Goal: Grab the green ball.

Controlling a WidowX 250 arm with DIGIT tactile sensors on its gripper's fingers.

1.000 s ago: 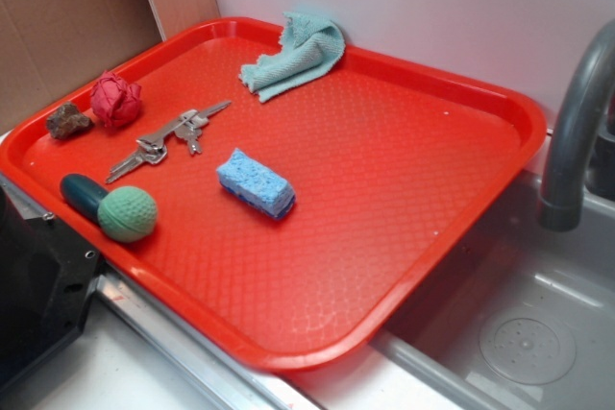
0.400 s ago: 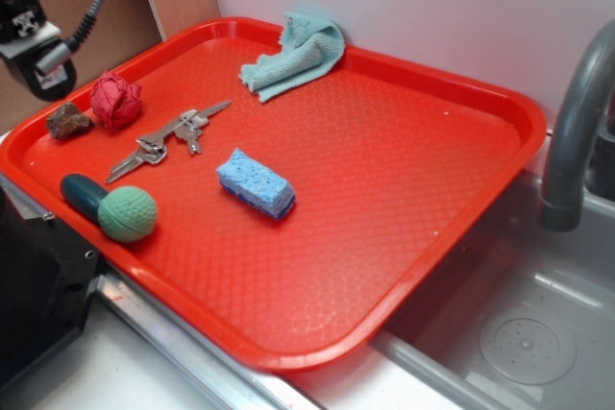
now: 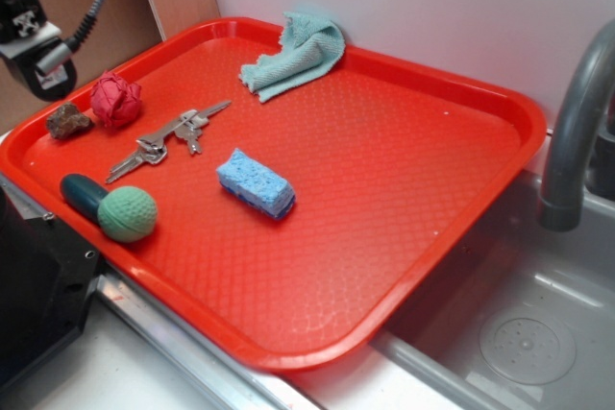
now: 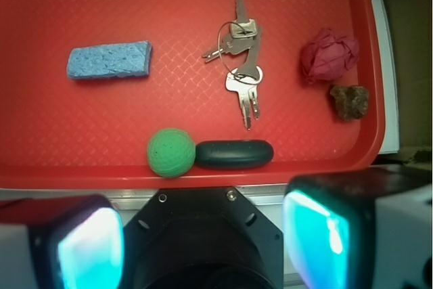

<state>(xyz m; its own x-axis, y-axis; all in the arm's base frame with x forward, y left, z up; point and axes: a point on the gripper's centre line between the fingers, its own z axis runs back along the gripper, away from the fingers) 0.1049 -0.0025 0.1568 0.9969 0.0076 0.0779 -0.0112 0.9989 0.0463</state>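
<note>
The green ball [image 3: 127, 214] is a dimpled mint-green sphere at the near left edge of the red tray [image 3: 384, 189], touching a dark teal capsule [image 3: 83, 195]. In the wrist view the ball [image 4: 171, 153] lies against the tray's near rim, left of the capsule [image 4: 234, 154]. My gripper [image 4: 206, 241] is open and empty, its fingers wide apart, high above the tray's near left edge. In the exterior view only part of my arm [image 3: 34, 45] shows at the top left, with one fingertip in view.
On the tray lie a blue sponge [image 3: 255, 182], keys [image 3: 163, 141], a reddish-pink cloth wad [image 3: 115, 100], a brown rock [image 3: 67, 121] and a teal towel [image 3: 296, 53]. A grey faucet [image 3: 577, 122] and sink [image 3: 528, 333] are at the right. The black robot base [image 3: 38, 285] is by the ball.
My arm came into view at the top left of the exterior view and has held about still since. The things on the tray have not moved.
</note>
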